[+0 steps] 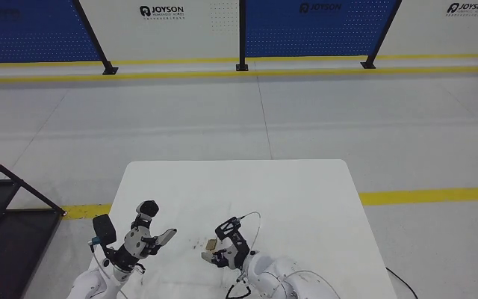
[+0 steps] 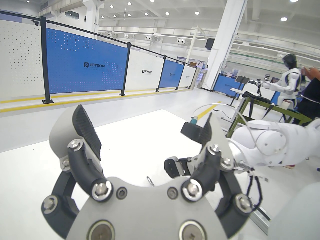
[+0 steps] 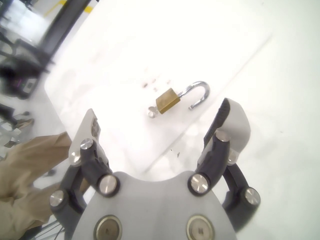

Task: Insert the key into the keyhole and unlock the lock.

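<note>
A brass padlock [image 3: 168, 100] lies flat on the white table [image 3: 175, 26], and its silver shackle [image 3: 200, 93] is swung open. A small silver key [image 3: 152, 112] sticks out of the body's end opposite the shackle. My right gripper [image 3: 160, 119] hovers just short of the lock, open, with nothing between its fingers. In the top view the padlock [image 1: 211, 244] sits close in front of the right gripper [image 1: 217, 241] near the table's front edge. My left gripper [image 2: 147, 131] is open and empty, raised at the front left of the table [image 1: 158, 223].
A black metal frame [image 1: 26, 196] stands off the table's left side. The far half of the table [image 1: 246, 187] is bare white surface. A blue and white fence [image 1: 239, 30] runs along the back of the room.
</note>
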Controlling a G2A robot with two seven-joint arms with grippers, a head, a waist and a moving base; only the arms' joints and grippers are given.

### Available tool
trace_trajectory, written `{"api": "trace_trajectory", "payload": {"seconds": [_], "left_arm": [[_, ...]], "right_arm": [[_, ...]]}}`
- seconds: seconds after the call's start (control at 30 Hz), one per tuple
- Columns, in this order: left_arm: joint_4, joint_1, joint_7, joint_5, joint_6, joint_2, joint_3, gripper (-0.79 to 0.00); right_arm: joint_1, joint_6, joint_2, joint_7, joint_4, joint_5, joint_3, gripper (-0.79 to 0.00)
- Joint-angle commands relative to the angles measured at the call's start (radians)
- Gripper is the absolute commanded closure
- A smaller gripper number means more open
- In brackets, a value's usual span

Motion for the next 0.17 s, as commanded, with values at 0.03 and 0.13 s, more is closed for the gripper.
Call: {"api": "trace_trajectory", "payload": {"seconds": [0.03, 0.13], "left_arm": [[0.000, 0.000, 0.000, 0.000, 0.000, 0.000, 0.000, -0.785], [0.000, 0.000, 0.000, 0.000, 0.000, 0.000, 0.000, -0.785]], "right_arm": [[-0.110, -0.039, 0.040, -0.016, -0.154, -0.093, 0.082, -0.785], [-0.243, -0.099, 0.078, -0.053, -0.318, -0.140, 0.190, -0.785]]}}
